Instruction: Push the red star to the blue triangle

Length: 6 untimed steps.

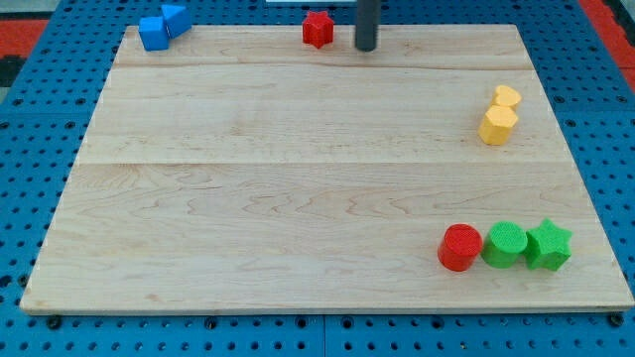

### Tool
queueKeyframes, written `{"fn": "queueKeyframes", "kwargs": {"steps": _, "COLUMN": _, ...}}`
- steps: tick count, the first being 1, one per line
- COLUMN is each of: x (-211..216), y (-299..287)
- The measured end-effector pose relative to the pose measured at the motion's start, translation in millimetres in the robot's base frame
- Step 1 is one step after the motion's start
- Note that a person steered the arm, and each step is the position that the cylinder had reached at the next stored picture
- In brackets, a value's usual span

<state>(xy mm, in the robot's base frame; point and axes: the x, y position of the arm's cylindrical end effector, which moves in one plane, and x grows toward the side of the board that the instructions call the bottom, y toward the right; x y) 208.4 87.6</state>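
Note:
The red star (317, 29) lies at the top edge of the wooden board (298, 178), a little left of centre. The blue triangle (176, 18) sits at the top left corner, touching a blue cube (153, 33) on its lower left. My tip (366, 46) is the lower end of the dark rod. It stands just right of the red star, with a small gap between them. The star is far to the right of the blue triangle.
Two yellow blocks (499, 115) touch at the right side. A red cylinder (459, 247), a green cylinder (505, 244) and a green star (548, 245) stand in a row at the bottom right. Blue pegboard surrounds the board.

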Motion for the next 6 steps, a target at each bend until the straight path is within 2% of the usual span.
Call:
{"fn": "queueKeyframes", "kwargs": {"steps": 2, "x": -16.7, "y": 5.0}}
{"fn": "queueKeyframes", "kwargs": {"steps": 3, "x": -14.8, "y": -77.0}}
{"fn": "queueKeyframes", "kwargs": {"steps": 4, "x": 27.4, "y": -214.8}}
{"fn": "queueKeyframes", "kwargs": {"steps": 5, "x": 135.7, "y": -254.8}}
{"fn": "queueKeyframes", "kwargs": {"steps": 6, "x": 149.2, "y": -254.5}}
